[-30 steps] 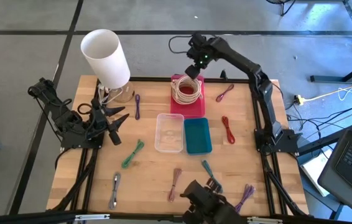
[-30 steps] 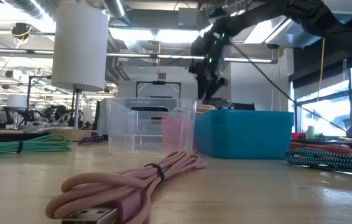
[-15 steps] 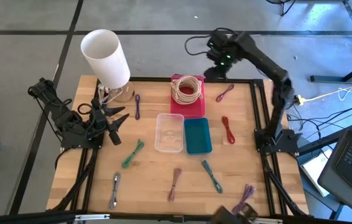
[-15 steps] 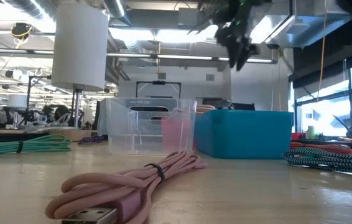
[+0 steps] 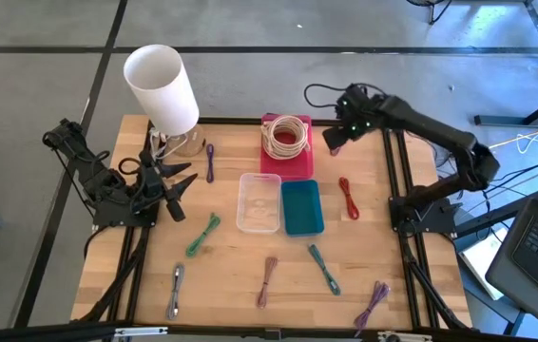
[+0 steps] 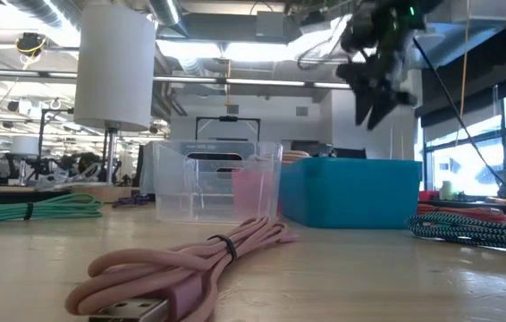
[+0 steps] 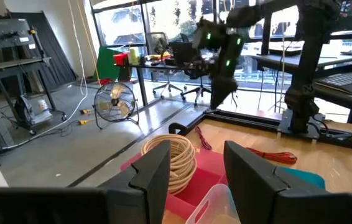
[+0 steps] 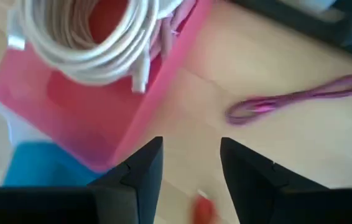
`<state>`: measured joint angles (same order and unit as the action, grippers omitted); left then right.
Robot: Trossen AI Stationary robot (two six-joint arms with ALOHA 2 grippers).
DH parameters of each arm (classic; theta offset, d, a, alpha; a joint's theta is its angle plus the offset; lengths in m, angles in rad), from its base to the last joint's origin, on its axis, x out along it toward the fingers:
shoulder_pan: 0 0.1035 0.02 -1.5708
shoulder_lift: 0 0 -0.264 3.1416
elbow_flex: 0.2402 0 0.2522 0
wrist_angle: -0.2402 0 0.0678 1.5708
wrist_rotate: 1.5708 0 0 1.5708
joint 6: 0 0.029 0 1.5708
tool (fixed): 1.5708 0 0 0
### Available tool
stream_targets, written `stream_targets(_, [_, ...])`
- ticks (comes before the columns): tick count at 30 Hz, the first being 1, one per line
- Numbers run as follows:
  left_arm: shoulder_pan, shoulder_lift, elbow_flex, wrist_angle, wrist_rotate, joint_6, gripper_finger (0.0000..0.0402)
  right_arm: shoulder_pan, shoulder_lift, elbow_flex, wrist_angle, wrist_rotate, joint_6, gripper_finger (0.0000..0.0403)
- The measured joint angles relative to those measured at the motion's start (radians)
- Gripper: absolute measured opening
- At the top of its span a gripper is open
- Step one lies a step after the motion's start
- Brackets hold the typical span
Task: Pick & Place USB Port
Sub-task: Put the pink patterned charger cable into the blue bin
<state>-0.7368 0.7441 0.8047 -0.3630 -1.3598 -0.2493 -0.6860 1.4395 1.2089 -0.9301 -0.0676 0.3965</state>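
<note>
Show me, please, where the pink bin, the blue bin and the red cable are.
pink bin [image 5: 297, 163]: high view, bare near wall.
blue bin [image 5: 301, 208]: high view, inside floor.
red cable [image 5: 348, 198]: high view, middle of the bundle.

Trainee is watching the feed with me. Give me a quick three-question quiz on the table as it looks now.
1. True or false: the white coiled cable lies in the pink bin.
2. What is the right gripper holding? A) a red cable B) nothing C) a magenta cable
3. Fill in: the clear bin stands right beside the ___ bin.

Key: 1 true. 2 B, its fingers are apart with only the table between them. 3 teal.
</note>
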Motion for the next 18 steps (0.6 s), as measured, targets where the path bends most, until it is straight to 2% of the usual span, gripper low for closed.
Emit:
stream_targets(2, [0.0, 0.0, 0.0, 0.0, 0.0, 0.0, 0.0143, -0.035, 0.005, -0.088, 0.106, -0.061, 0.06, 0.0163])
stream_targets(4, [0.0, 0.0, 0.0, 0.0, 0.0, 0.0, 0.0143, -0.069, 0.011, -0.154, 0.18, -0.07, 0.111, 0.016])
stream_targets(8, [0.0, 0.0, 0.0, 0.0, 0.013, 0.0, 0.0143, -0.152, 0.026, -0.253, 0.205, -0.071, 0.186, 0.0156])
stream_targets(13, [0.0, 0.0, 0.0, 0.0, 0.016, 0.001, 0.0143, -0.235, 0.026, -0.314, 0.234, -0.073, 0.245, 0.0152])
stream_targets(18, [0.0, 0.0, 0.0, -0.003, 0.016, 0.022, 0.0143, -0.256, 0.026, -0.317, 0.352, -0.074, 0.334, 0.0151])
